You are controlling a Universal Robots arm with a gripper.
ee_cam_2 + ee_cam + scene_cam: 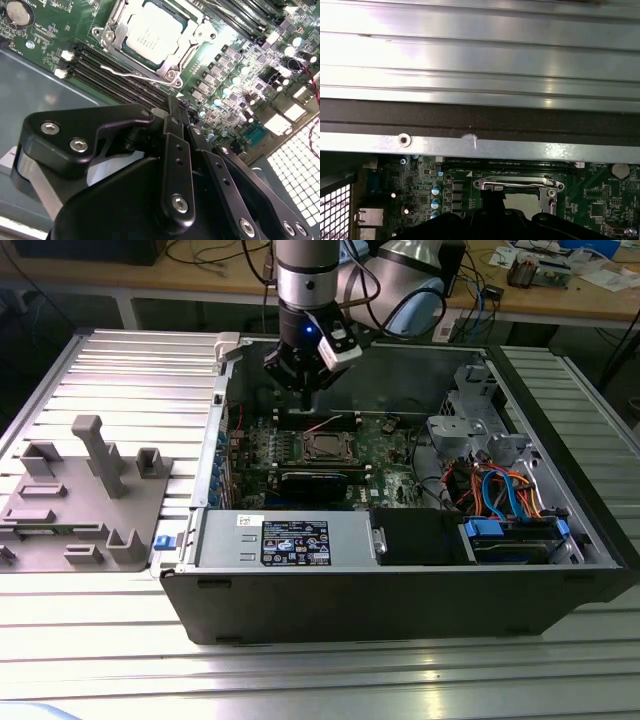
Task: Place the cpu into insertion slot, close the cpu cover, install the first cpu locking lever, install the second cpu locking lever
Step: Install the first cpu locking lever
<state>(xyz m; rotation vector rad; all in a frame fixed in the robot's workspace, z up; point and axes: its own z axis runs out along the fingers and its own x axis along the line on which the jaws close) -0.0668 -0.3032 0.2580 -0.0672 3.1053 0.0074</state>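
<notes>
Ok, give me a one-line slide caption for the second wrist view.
The tool hovers above the motherboard, the cpu seated in the insertion slot beneath the closed cpu cover.

The arm [308,275] descends vertically from the top of the exterior view, its silver wrist segment leading into a black wrist housing with a small blue indicator lit on its face. The gripper [303,388] hangs straight below the wrist, pointing downward, holding nothing. In the second wrist view the black fingers [176,131] lie pressed together with no gap between them, and the linkage bars converge toward the tips.
</notes>
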